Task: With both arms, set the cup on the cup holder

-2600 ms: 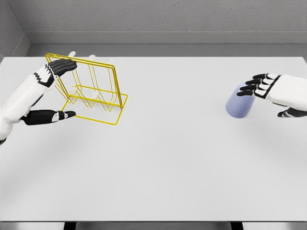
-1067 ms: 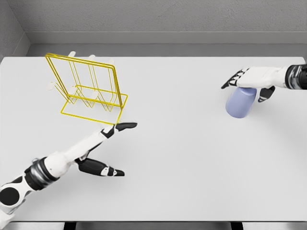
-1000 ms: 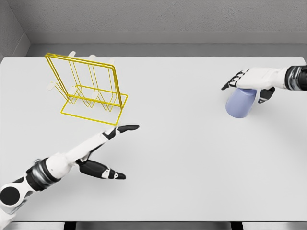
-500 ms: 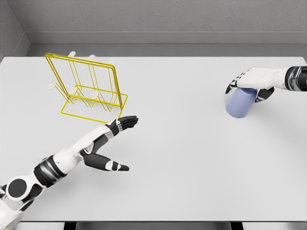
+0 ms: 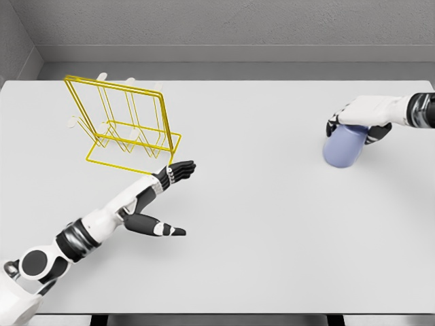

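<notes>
A pale blue cup (image 5: 342, 148) sits at the right of the white table (image 5: 258, 231). My right hand (image 5: 357, 119) lies over its top, fingers curled down around it. The yellow wire cup holder (image 5: 126, 125) stands upright at the back left, with white pegs behind it. My left hand (image 5: 166, 197) hovers over the table just in front of the holder's near right corner, fingers spread and holding nothing.
A grey wall runs along the far edge of the table. The table's front edge lies at the bottom of the view.
My right hand has closed down over the cup, which has shifted and tilted slightly. My left arm left the holder, swung down and now reaches forward beside its front corner.
</notes>
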`<state>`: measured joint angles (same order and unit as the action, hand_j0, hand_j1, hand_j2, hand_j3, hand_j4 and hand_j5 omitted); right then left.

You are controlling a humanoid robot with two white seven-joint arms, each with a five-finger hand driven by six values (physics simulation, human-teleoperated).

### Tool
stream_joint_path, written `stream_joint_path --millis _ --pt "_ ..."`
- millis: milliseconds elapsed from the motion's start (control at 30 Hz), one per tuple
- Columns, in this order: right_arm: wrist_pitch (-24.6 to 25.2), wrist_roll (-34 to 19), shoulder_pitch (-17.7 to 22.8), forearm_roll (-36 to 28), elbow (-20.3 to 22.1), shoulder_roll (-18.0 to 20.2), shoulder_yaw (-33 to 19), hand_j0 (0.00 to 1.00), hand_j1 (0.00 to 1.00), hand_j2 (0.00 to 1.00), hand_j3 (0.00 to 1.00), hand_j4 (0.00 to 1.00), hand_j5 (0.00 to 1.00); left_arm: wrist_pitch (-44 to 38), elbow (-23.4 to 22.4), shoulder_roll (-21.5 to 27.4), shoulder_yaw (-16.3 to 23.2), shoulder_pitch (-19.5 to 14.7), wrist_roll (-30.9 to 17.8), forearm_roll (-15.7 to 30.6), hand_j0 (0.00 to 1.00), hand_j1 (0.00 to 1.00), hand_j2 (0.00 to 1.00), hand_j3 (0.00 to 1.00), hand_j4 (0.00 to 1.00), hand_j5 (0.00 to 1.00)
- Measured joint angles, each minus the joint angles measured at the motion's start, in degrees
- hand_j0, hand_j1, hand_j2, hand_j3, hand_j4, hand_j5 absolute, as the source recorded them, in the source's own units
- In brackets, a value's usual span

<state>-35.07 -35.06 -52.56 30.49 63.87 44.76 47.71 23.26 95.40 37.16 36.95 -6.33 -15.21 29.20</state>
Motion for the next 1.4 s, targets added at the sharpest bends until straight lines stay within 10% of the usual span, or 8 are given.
stream_joint_path --millis 733,1400 --pt "-0.09 -0.12 4.13 -0.03 34.35 8.99 -0.06 0.45 0.45 0.45 0.45 0.45 0.45 -2.64 -6.42 -3.41 0.15 -0.26 0.01 0.27 1.00 1.00 1.00 1.00 1.00 1.00" --pt "-0.09 0.01 4.04 -0.59 37.38 -0.51 4.04 0.45 0.45 0.45 0.45 0.45 0.45 -2.69 -7.27 -3.50 0.13 -0.79 0.01 0.36 1.00 1.00 1.00 1.00 1.00 1.00"
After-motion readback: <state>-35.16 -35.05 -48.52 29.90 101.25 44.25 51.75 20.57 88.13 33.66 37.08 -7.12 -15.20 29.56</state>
